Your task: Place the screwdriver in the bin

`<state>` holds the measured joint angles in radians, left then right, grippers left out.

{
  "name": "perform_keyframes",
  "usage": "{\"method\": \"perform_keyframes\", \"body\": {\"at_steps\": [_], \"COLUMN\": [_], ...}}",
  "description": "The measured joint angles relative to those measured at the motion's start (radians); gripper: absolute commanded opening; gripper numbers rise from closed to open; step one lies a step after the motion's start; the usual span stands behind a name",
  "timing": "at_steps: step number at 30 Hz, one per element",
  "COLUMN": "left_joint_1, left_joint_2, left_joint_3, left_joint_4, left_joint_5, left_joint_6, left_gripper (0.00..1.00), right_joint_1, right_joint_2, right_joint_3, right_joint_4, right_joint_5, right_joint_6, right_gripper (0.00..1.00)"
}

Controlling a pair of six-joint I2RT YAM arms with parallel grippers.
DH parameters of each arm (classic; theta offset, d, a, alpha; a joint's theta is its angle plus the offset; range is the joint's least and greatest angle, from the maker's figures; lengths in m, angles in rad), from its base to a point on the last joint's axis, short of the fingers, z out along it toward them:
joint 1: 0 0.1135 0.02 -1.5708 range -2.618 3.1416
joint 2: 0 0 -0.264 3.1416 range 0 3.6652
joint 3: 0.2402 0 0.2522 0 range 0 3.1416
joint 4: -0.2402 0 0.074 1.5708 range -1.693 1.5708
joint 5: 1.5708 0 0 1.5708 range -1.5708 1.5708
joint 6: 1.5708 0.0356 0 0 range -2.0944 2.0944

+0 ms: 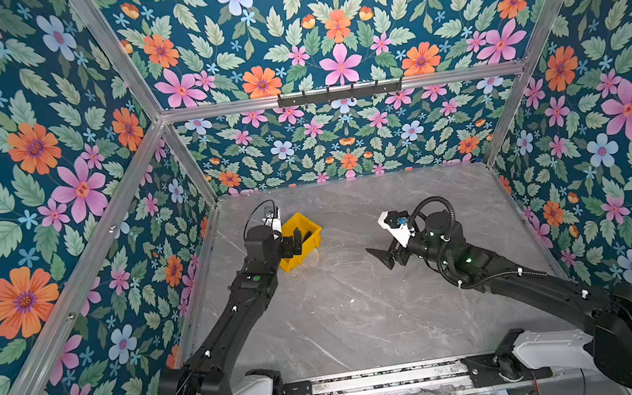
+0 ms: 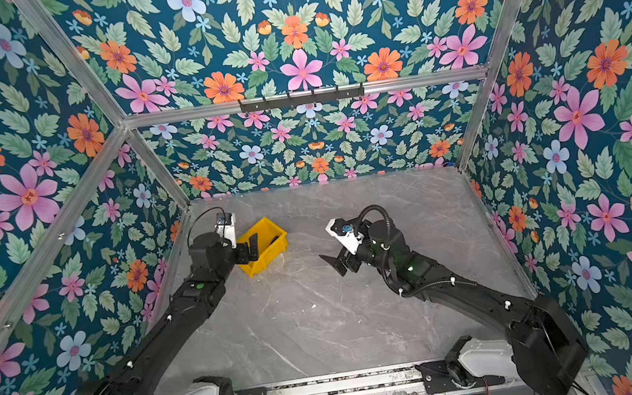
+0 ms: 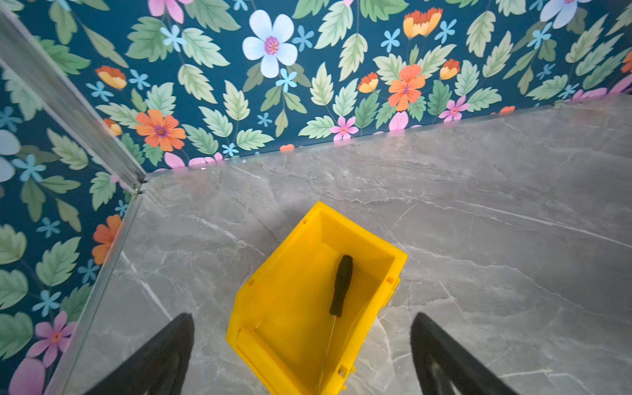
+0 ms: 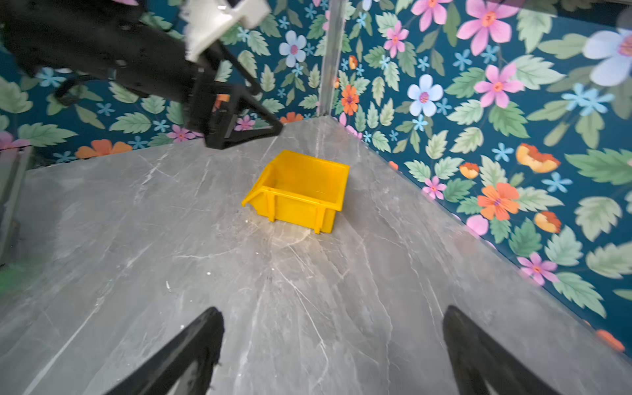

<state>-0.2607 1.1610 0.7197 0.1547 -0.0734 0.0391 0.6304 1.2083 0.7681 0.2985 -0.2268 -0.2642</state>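
The yellow bin [image 3: 273, 301] stands on the grey marble table at the back left, seen in both top views [image 1: 308, 241] [image 2: 271, 251] and in the right wrist view [image 4: 301, 201]. In the left wrist view the screwdriver [image 3: 342, 284] lies flat on the bin's floor, black handle toward the tall back wall, thin shaft toward the low front. My left gripper [image 3: 302, 316] [image 1: 296, 243] hovers over the bin's low front, open, touching nothing. My right gripper [image 4: 332, 308] [image 1: 383, 256] stands open and empty over bare table to the bin's right.
Floral walls close the table [image 1: 342, 308] on the left, back and right, with aluminium posts [image 3: 68, 102] at the corners. The bin sits near the left wall. A metal rail [image 1: 386, 381] with both arm bases runs along the front edge.
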Motion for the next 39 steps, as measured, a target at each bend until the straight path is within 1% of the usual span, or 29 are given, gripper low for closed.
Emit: {"method": "perform_keyframes", "body": {"at_steps": [5, 9, 13, 15, 17, 22, 27, 30, 34, 39], "left_joint_1": [0.002, 0.010, 0.029, 0.037, 0.044, 0.063, 0.100, 0.121, 0.144, 0.174], "left_joint_2": [-0.124, -0.180, -0.183, -0.159, -0.127, -0.026, 0.072, 0.126, 0.180, 0.275], "left_joint_3": [-0.201, -0.355, -0.465, -0.504, -0.531, -0.579, -0.581, -0.566, -0.549, -0.525], "left_joint_4": [0.129, 0.259, 0.390, 0.458, 0.513, 0.655, 0.779, 0.846, 0.911, 1.010], "left_joint_5": [-0.092, -0.184, -0.218, -0.244, -0.266, -0.290, -0.292, -0.288, -0.256, -0.174], "left_joint_6": [-0.033, -0.039, -0.034, -0.035, -0.036, -0.030, -0.012, -0.010, -0.010, -0.013], "left_gripper": [1.00, 0.99, 0.99, 0.99, 1.00, 1.00, 1.00, 1.00, 1.00, 1.00], "right_joint_1": [-0.063, -0.142, -0.245, -0.298, -0.329, -0.410, -0.465, -0.476, -0.491, -0.545], "right_joint_2": [-0.067, -0.105, -0.125, -0.125, -0.121, -0.087, -0.064, -0.051, -0.022, 0.079], "right_joint_3": [-0.077, -0.145, -0.224, -0.272, -0.311, -0.386, -0.408, -0.400, -0.415, -0.492], "right_joint_4": [0.015, 0.043, 0.087, 0.114, 0.135, 0.209, 0.253, 0.271, 0.290, 0.409], "right_joint_5": [0.032, 0.084, 0.111, 0.156, 0.181, 0.283, 0.310, 0.319, 0.353, 0.352], "right_joint_6": [0.024, 0.051, 0.088, 0.115, 0.126, 0.157, 0.186, 0.193, 0.193, 0.210], "right_gripper": [0.99, 0.99, 0.99, 0.99, 0.99, 0.99, 0.99, 0.99, 0.99, 0.99]}}
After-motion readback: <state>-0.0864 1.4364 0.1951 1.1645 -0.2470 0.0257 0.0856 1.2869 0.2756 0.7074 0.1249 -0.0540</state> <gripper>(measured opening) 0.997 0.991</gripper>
